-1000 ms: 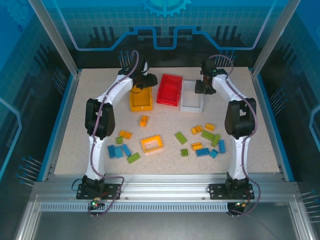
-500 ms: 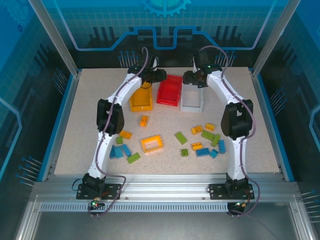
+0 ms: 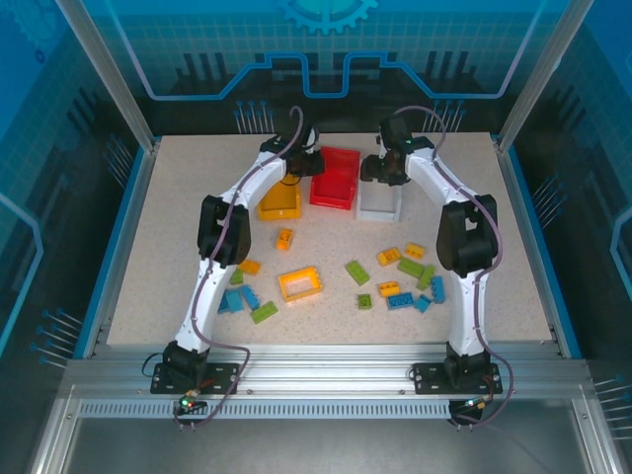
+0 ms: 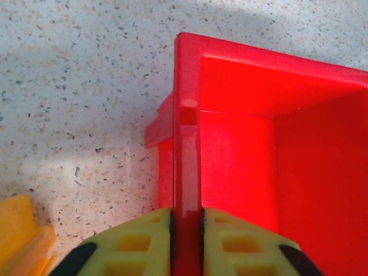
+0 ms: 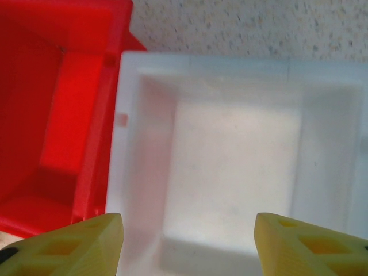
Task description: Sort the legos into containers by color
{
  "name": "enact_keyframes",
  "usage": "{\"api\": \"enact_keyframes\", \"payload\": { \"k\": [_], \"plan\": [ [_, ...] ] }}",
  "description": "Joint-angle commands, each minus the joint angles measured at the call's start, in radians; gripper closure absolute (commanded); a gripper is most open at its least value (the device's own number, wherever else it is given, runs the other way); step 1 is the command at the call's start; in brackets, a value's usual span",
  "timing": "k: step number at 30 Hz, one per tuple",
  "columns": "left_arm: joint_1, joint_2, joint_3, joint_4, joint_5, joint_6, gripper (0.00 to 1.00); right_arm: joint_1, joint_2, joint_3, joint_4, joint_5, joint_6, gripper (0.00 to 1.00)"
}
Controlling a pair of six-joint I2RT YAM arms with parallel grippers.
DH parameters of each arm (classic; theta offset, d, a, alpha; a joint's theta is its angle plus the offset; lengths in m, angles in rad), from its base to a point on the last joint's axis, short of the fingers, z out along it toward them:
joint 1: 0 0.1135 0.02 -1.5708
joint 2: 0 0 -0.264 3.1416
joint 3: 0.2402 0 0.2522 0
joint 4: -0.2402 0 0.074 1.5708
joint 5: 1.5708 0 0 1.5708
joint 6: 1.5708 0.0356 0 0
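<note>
Tabletop (image 3: 148, 227): left jaws pinch red bin (image 4: 236, 80) wall; white bin (image 5: 230, 66) beside.

red bin (image 4: 241, 144); wht bin (image 5: 230, 167); yel bin (image 3: 281, 204)

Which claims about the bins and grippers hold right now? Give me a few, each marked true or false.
1. The left gripper is clamped on a wall of the red bin. True.
2. The right gripper is shut on a lego. False: its jaws stand open above the white bin, with nothing between them.
3. The white bin holds several blue legos. False: the part of its inside that shows is bare.
4. The red bin stands between the yellow bin and the white bin. True.
5. Loose legos lie on the table in front of the bins. True.
</note>
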Motion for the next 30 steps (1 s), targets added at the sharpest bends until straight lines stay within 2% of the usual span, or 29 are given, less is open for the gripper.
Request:
{"api": "enact_keyframes", "payload": {
  "k": [1,8,18,20,21,25,30],
  "plan": [
    [-0.022,-0.089,-0.098,0.001,-0.048,0.025,0.91,-0.004,-0.124,-0.076,0.048,0.017,0.017,0.37],
    [-0.035,-0.221,-0.292,0.066,-0.081,-0.005,0.96,-0.027,-0.296,-0.28,0.098,0.036,0.019,0.37],
    [-0.049,-0.338,-0.514,0.141,-0.132,-0.149,0.97,-0.031,-0.472,-0.481,0.127,0.029,0.039,0.37],
    [-0.048,-0.355,-0.54,0.16,-0.127,-0.164,0.91,-0.03,-0.492,-0.504,0.131,0.026,0.043,0.37],
    [-0.05,-0.361,-0.542,0.159,-0.124,-0.168,0.83,-0.029,-0.502,-0.516,0.133,0.025,0.045,0.36],
    [-0.055,-0.387,-0.529,0.139,-0.126,-0.185,0.65,-0.026,-0.525,-0.544,0.139,0.02,0.044,0.36],
    [-0.059,-0.451,-0.523,0.119,-0.124,-0.224,0.59,-0.017,-0.541,-0.554,0.143,0.013,0.037,0.36]
  ]
}}
